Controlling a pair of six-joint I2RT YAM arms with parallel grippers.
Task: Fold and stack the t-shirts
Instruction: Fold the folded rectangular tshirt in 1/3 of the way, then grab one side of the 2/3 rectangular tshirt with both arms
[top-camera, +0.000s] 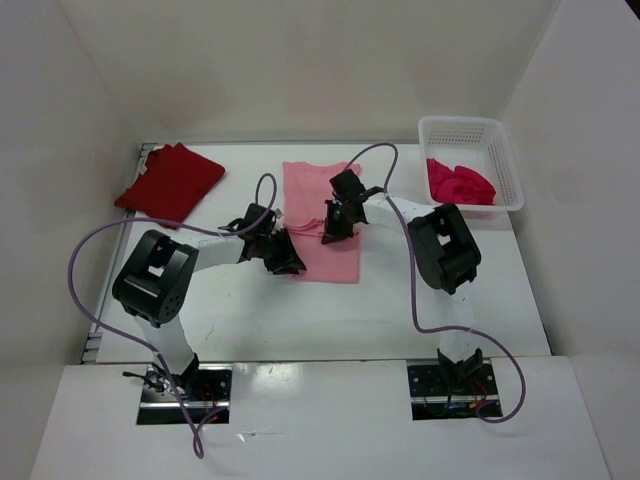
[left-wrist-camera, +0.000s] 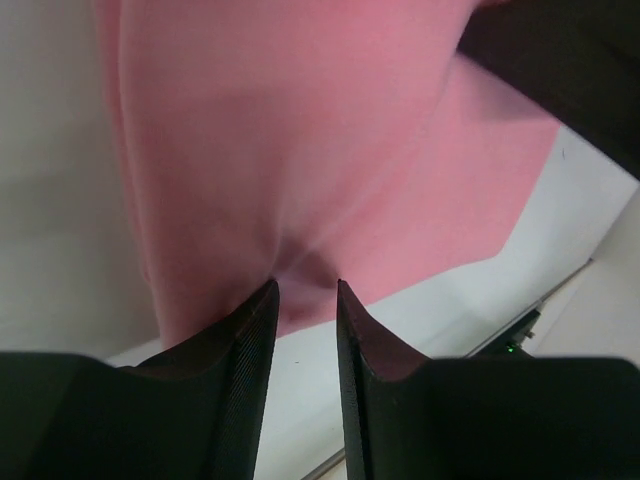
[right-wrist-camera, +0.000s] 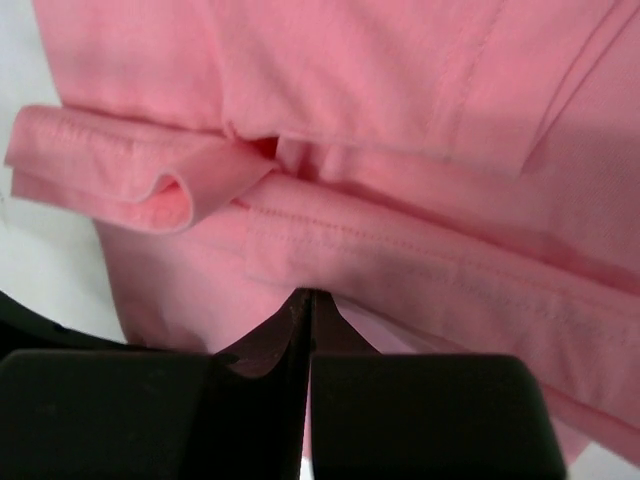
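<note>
Left gripper (left-wrist-camera: 307, 286) — part open at pink t-shirt (left-wrist-camera: 300, 130)

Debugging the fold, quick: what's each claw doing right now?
Left claw: part open at the light pink t-shirt, it seems.
Right claw: closed, tips against the same shirt's hem; cannot tell if cloth is caught.

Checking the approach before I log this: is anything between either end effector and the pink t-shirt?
Nothing visible. The left end effector is part open at the pink t-shirt's edge; the right end effector sits shut against its folds.
</note>
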